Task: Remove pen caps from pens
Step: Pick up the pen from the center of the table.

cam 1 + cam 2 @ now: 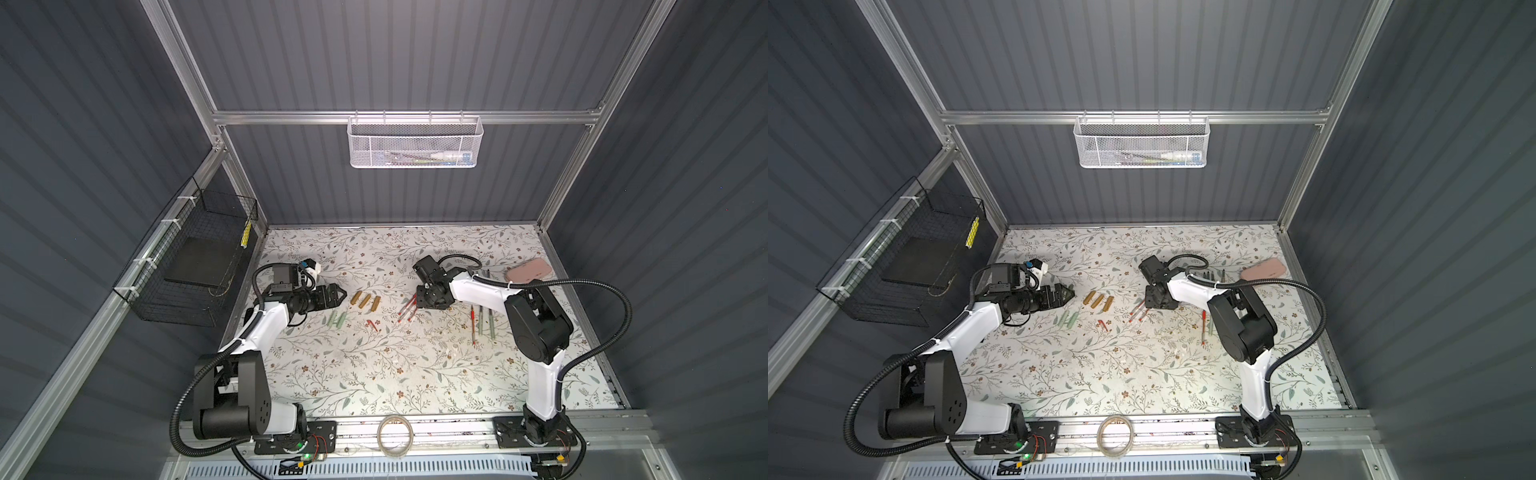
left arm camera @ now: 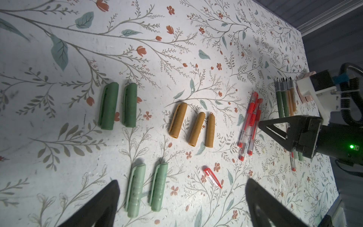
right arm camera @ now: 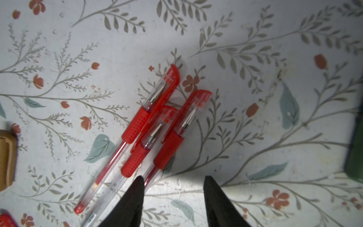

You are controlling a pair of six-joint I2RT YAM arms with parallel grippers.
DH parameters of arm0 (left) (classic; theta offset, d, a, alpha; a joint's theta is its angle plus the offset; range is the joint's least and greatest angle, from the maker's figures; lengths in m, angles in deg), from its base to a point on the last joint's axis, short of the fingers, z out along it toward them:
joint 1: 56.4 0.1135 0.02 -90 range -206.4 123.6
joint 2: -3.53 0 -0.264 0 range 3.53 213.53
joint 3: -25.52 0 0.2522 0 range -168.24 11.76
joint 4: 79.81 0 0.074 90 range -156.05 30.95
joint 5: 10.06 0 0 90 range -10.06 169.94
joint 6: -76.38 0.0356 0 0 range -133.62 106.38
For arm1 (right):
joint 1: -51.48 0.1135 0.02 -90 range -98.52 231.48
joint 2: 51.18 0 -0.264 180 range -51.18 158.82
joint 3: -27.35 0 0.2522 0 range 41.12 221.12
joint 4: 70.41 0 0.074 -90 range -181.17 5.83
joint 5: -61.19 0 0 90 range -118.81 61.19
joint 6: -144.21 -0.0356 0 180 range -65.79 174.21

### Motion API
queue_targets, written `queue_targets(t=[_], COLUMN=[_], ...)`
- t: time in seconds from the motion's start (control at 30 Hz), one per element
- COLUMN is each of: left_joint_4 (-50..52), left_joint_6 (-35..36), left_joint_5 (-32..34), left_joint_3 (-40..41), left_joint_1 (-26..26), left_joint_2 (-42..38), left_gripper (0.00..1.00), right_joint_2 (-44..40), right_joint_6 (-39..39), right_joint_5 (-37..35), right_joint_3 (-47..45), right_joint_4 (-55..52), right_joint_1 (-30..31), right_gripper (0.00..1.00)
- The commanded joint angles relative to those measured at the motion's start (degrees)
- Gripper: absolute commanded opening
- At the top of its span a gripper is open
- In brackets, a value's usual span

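Three clear pens with red caps lie bunched together mid-table, seen also in both top views. My right gripper hovers over their barrels, open and empty, one finger overlapping the nearest barrel. Loose pen caps lie in rows: two dark green, three golden-brown, two pale green and one red. My left gripper stands wide open above the pale green and red caps, holding nothing. Uncapped pens lie beyond the right arm; more pens lie beside it.
A pink case sits at the table's back right. A white mesh basket hangs on the back rail and a black wire basket on the left wall. A tape roll lies on the front rail.
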Motion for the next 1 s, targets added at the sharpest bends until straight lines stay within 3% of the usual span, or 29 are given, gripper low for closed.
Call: queue_targets(t=[0.0, 0.33, 0.63, 0.97], left_joint_4=[0.11, -0.57, -0.4, -0.05], left_joint_6=[-0.47, -0.6, -0.89, -0.96], left_joint_5=[-0.89, -0.73, -0.79, -0.73], left_joint_3=[0.7, 1.13, 0.7, 0.29], left_joint_1=[0.45, 0.48, 0.61, 0.81], left_joint_2=[-0.84, -0.84, -0.55, -0.2], left_gripper=[1.0, 1.0, 1.0, 1.0], right_joint_2=[1.24, 3.84, 2.24, -4.42], right_joint_6=[0.48, 1.39, 2.13, 0.19], right_joint_5=[-0.99, -2.01, -1.2, 0.36], right_joint_3=[1.59, 2.88, -0.88, -12.28], right_joint_4=[-1.84, -3.07, -4.99, -2.46], right_joint_1=[0.23, 0.24, 0.29, 0.63], right_gripper=[0.52, 0.51, 0.33, 0.21])
